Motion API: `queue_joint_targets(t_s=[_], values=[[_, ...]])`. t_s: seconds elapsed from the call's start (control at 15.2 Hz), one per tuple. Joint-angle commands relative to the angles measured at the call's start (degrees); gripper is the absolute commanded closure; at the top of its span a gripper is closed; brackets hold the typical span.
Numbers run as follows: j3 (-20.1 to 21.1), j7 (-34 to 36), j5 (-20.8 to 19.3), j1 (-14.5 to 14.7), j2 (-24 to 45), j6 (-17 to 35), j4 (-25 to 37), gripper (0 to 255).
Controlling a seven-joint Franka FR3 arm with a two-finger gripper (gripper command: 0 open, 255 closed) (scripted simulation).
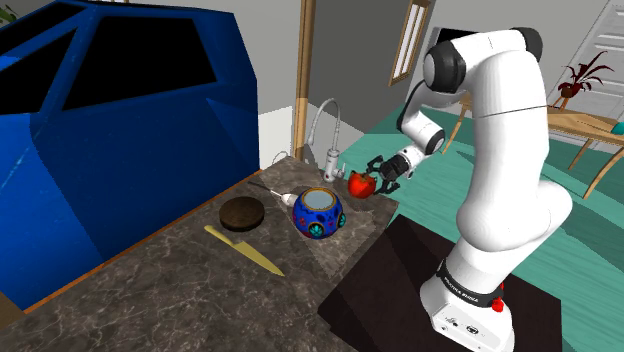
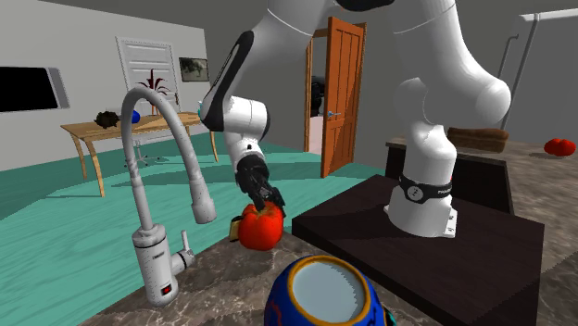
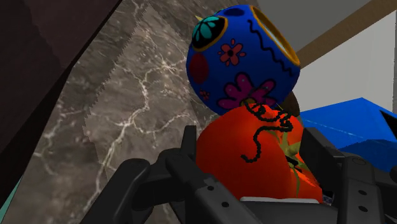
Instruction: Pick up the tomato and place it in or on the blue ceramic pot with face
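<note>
Tomato (image 1: pixel 361 185) pinched tight in gripper (image 2: pixel 263 211), so we reckon we're at carry step; next we need lift over blue pot (image 1: pixel 319 212) rim, then drop in.

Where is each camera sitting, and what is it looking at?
Shoulder view: beside the dark stand, looking down over the grey-brown marbled counter; shows the white arm and black claw.
Second exterior view: low over the counter by the white curved faucet, facing the arm and stand.
Wrist view: on the hand, looking along the claw's fingers.
All share the round red tomato clamped in the claw, beside the blue painted round pot.
</note>
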Motion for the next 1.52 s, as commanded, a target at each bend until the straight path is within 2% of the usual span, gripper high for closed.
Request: queue_joint_targets(t_s=[0.0, 1.45], values=[[-0.5, 0.9, -0.6, 0.2, -1.4, -0.4, -0.3, 255], [-4.5, 12.8, -6.1, 3.0, -17.4, -4.5, -2.2, 255]])
